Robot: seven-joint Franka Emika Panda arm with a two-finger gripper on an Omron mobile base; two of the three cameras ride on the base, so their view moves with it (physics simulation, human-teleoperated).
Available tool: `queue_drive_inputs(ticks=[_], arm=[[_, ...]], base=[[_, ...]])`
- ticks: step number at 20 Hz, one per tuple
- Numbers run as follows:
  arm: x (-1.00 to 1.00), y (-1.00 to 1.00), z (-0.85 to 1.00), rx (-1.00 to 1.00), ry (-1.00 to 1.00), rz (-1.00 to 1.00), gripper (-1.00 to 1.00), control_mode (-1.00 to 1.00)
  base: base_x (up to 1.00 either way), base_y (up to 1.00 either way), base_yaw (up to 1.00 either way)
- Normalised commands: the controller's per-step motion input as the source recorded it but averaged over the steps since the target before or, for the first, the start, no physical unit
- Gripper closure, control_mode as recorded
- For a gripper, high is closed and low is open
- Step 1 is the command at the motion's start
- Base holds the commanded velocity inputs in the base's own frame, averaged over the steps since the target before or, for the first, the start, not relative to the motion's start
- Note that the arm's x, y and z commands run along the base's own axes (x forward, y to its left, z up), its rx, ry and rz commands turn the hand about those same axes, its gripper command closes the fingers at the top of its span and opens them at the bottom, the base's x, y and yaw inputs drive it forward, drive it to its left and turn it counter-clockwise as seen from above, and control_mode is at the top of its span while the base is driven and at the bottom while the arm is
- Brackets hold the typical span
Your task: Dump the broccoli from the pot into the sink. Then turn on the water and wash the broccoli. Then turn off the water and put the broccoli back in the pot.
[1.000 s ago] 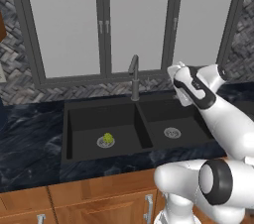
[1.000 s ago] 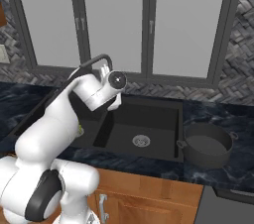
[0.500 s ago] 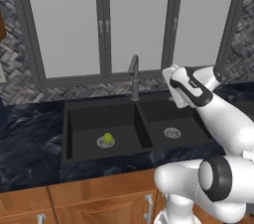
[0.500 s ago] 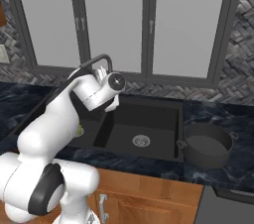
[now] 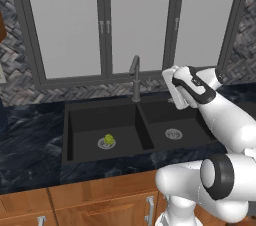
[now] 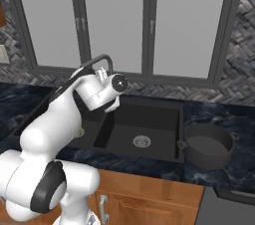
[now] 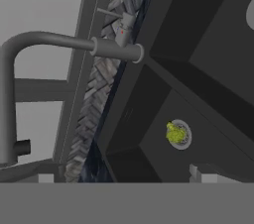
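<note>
beyond the spread, empty end effector (image 5: 176, 90), the faucet (image 7: 59, 49) lever is the target; approach slowly, nudge sideways, with broccoli (image 5: 108, 139) waiting in the sink (image 5: 80, 120).

Windows (image 5: 137, 20): tall frosted grey panes in dark frames, running right across the back wall.
Backsplash (image 5: 30, 92): grey herringbone tile under the windows, carried up both sides too.
Counter (image 5: 27, 145): dark blue-black marble look, glossy-ish, with pale veins.
Cabinets (image 5: 100, 202): warm wood fronts below the counter, with small silver handles (image 5: 148, 210).
Light: flat and even, no hard shadows anywhere.
</note>
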Motion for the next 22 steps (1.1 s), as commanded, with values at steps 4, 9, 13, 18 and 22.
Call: queue_drive_inputs(ticks=[4, 9, 13, 18, 22], arm=[[0.14, 0.0, -0.09, 0.02, 0.01, 0.04, -1.0, -1.0], [0.19, 0.0, -0.18, 0.01, 0.05, 0.03, -1.0, -1.0], [0.26, 0.01, -0.15, 0.0, 0.03, 0.01, -1.0, -1.0], [0.24, 0.0, -0.09, 0.02, 0.01, 0.0, -1.0, -1.0], [0.11, 0.0, -0.07, 0.05, 0.0, 0.0, -1.0, -1.0]], base=[[0.0, 0.0, 0.0], [0.0, 0.0, 0.0], [0.0, 0.0, 0.0], [0.0, 0.0, 0.0], [0.0, 0.0, 0.0]])
